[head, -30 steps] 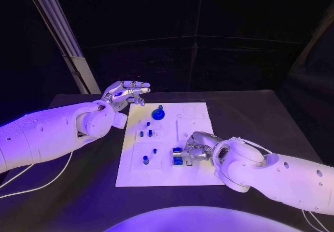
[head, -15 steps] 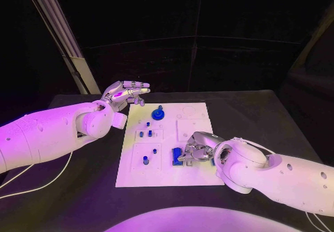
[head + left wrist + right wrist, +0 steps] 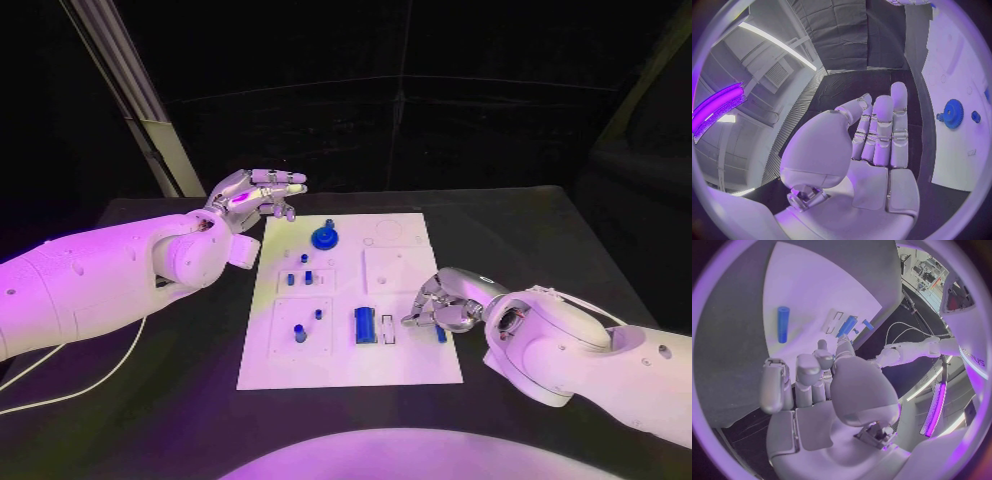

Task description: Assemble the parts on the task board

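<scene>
The right hand (image 3: 447, 305) sits at the right edge of the task board (image 3: 397, 365), its fingers curled loosely inward with nothing visibly between them; in the right wrist view the fingertips (image 3: 820, 357) are bent over the palm and apart from every part. Just off those fingertips, toward the middle of the board, a flat blue block (image 3: 365, 324) lies in its slot, with a pale slim slot beside it, and a small blue peg (image 3: 440, 334) lies close under the curled fingers, near but not touching them as far as the head view shows. The left hand (image 3: 257, 192) hovers beyond the far left corner of the board, fingers half-extended and a little apart, holding nothing; the left wrist view shows its fingers (image 3: 882, 130) side by side above an empty palm. Out beyond these fingertips, on the board, stands a blue gear (image 3: 327, 237) with a small knob beside it, well clear of the hand. Nearer the middle of the board are several small blue pegs (image 3: 299, 277), and one more blue piece (image 3: 302, 332) stands in the lower left compartment, far from both hands
</scene>
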Controlling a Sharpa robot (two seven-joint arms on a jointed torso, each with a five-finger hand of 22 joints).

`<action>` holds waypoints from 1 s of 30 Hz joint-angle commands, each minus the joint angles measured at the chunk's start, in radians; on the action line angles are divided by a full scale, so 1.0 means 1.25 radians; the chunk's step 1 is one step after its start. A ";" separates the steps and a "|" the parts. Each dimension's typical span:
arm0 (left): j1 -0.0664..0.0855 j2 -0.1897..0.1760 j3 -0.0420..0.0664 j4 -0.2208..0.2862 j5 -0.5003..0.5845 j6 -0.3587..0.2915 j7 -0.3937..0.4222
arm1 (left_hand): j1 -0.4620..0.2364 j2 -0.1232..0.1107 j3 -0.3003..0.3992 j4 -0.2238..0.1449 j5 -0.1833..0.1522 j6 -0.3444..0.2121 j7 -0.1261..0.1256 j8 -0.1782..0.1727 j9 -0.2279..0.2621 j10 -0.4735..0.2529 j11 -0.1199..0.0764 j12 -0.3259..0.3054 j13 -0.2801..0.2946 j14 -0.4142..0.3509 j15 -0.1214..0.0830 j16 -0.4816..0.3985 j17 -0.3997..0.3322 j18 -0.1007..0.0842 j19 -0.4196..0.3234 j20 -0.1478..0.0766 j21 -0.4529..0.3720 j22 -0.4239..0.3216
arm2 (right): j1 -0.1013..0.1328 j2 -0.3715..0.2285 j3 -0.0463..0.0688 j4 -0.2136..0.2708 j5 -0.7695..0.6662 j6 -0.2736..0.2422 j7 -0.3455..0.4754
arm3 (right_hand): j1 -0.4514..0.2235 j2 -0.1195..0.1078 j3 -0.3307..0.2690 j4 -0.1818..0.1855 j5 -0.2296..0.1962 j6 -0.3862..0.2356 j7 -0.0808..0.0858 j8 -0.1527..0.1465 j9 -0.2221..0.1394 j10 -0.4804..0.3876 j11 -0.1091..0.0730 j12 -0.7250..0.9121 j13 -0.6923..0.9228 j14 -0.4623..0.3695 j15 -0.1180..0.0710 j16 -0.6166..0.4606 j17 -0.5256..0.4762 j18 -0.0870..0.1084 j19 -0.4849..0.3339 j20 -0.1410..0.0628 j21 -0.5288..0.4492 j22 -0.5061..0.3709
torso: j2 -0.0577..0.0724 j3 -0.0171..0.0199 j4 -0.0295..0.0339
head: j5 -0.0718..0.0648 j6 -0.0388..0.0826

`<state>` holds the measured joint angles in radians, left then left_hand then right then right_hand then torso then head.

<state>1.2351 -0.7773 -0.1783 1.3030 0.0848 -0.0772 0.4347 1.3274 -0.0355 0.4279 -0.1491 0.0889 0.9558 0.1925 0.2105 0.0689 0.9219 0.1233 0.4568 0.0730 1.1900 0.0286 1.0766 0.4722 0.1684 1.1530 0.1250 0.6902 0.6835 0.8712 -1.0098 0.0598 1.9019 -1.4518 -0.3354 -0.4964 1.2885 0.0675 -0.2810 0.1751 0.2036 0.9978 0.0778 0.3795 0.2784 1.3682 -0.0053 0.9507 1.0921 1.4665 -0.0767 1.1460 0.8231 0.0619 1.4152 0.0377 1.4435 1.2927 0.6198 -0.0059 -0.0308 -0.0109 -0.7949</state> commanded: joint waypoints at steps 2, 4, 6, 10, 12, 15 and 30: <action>0.001 -0.001 0.000 0.000 0.002 0.008 0.002 | -0.001 0.006 -0.004 -0.003 0.001 -0.008 0.000 0.004 -0.001 -0.007 -0.001 0.004 -0.001 -0.006 0.001 0.001 -0.001 0.012 -0.004 0.001 -0.004 -0.001 | 0.002 -0.028 0.000 0.011 0.023 0.001 0.018 | 0.011 0.005 -0.005 -0.002 0.016 -0.012 0.004 -0.012 -0.003 -0.009 0.006 -0.013 -0.006 -0.003 0.007 -0.008 -0.005 0.000 -0.004 0.004 -0.004 -0.003 | 0.001 -0.0004 -0.0001 | -0.004 0.002; 0.001 -0.001 0.000 0.000 0.002 0.008 0.002 | -0.001 0.006 -0.004 -0.003 0.001 -0.008 0.000 0.004 -0.001 -0.007 -0.001 0.004 -0.001 -0.006 0.001 0.001 -0.001 0.012 -0.004 0.001 -0.004 -0.001 | 0.002 -0.041 0.000 0.013 0.022 0.018 0.009 | 0.028 0.011 -0.001 -0.008 0.041 -0.018 0.007 -0.023 -0.007 -0.013 0.008 -0.021 -0.010 -0.004 0.009 -0.010 -0.008 0.000 -0.004 0.006 -0.005 -0.004 | 0.001 -0.0010 0.0007 | -0.008 0.001; 0.001 -0.001 0.000 0.000 0.002 0.008 0.002 | -0.001 0.006 -0.004 -0.003 0.001 -0.008 0.000 0.004 -0.001 -0.007 -0.001 0.004 -0.001 -0.006 0.001 0.001 -0.001 0.012 -0.004 0.001 -0.004 -0.001 | 0.002 -0.049 0.000 0.013 0.018 0.033 0.000 | 0.034 0.015 0.000 -0.009 0.047 -0.020 0.009 -0.031 -0.010 -0.017 0.010 -0.032 -0.017 -0.005 0.011 -0.013 -0.013 0.000 -0.006 0.008 -0.006 -0.006 | 0.001 -0.0011 0.0002 | -0.012 0.000; 0.001 -0.001 0.000 0.001 0.002 0.008 0.002 | -0.001 0.006 -0.004 -0.003 0.001 -0.008 0.000 0.004 -0.001 -0.007 -0.001 0.004 -0.001 -0.006 0.001 0.001 -0.001 0.012 -0.004 0.001 -0.004 -0.001 | 0.001 -0.058 0.000 0.010 -0.028 0.057 -0.025 | 0.030 0.016 -0.007 -0.002 0.042 -0.014 0.010 -0.039 -0.015 -0.020 0.011 -0.044 -0.025 -0.006 0.012 -0.017 -0.018 0.001 -0.007 0.010 -0.008 -0.008 | 0.002 -0.0005 0.0001 | -0.017 -0.002; 0.001 -0.001 0.000 0.001 0.002 0.008 0.002 | -0.001 0.006 -0.004 -0.003 0.001 -0.008 0.000 0.004 -0.001 -0.007 -0.001 0.004 -0.001 -0.006 0.001 0.001 -0.001 0.012 -0.004 0.001 -0.004 -0.001 | 0.001 -0.060 0.000 0.007 -0.053 0.069 -0.033 | 0.023 0.017 -0.012 0.005 0.040 -0.007 0.009 -0.040 -0.015 -0.019 0.011 -0.047 -0.026 -0.006 0.012 -0.018 -0.019 0.001 -0.007 0.010 -0.008 -0.008 | 0.002 -0.0007 0.0010 | -0.021 -0.002; 0.001 -0.002 0.000 0.002 0.002 0.008 0.003 | -0.001 0.006 -0.004 -0.003 0.001 -0.008 0.000 0.004 -0.001 -0.007 -0.001 0.004 -0.001 -0.006 0.001 0.001 -0.001 0.012 -0.004 0.001 -0.004 -0.001 | 0.001 -0.061 0.000 -0.001 -0.089 0.090 -0.043 | 0.000 0.022 -0.024 0.031 0.037 0.006 0.006 -0.043 -0.014 -0.016 0.009 -0.049 -0.026 -0.005 0.011 -0.019 -0.019 0.002 -0.007 0.010 -0.009 -0.009 | 0.001 -0.0018 0.0023 | -0.024 -0.003; 0.001 -0.005 0.000 0.002 0.002 0.008 0.003 | -0.001 0.006 -0.004 -0.003 0.001 -0.008 0.000 0.004 -0.001 -0.007 -0.001 0.004 -0.001 -0.006 0.001 0.001 -0.001 0.012 -0.004 0.001 -0.004 -0.001 | 0.001 -0.055 0.000 -0.015 -0.166 0.126 -0.052 | 0.001 0.016 -0.034 0.044 0.029 0.024 0.000 -0.039 -0.006 -0.012 0.004 -0.046 -0.022 -0.004 0.008 -0.018 -0.017 0.001 -0.005 0.007 -0.008 -0.005 | 0.002 -0.0002 0.0011 | -0.024 -0.006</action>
<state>1.2348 -0.7829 -0.1795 1.3046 0.0848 -0.0773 0.4343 1.3274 -0.0355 0.4279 -0.1491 0.0890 0.9558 0.1926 0.2104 0.0689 0.9219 0.1233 0.4568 0.0730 1.1900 0.0286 1.0766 0.4723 0.1685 1.1530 0.1250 0.6902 0.6836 0.8713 -1.0801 0.0595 1.8833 -1.6118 -0.2106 -0.5525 1.2920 0.0926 -0.3219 0.2222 0.2464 1.0208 0.0755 0.3291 0.2690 1.3507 0.0051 0.8944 1.0638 1.4596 -0.0695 1.1246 0.8009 0.0619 1.4082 0.0446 1.4389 1.2846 0.6215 -0.0068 -0.0283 -0.0396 -0.8021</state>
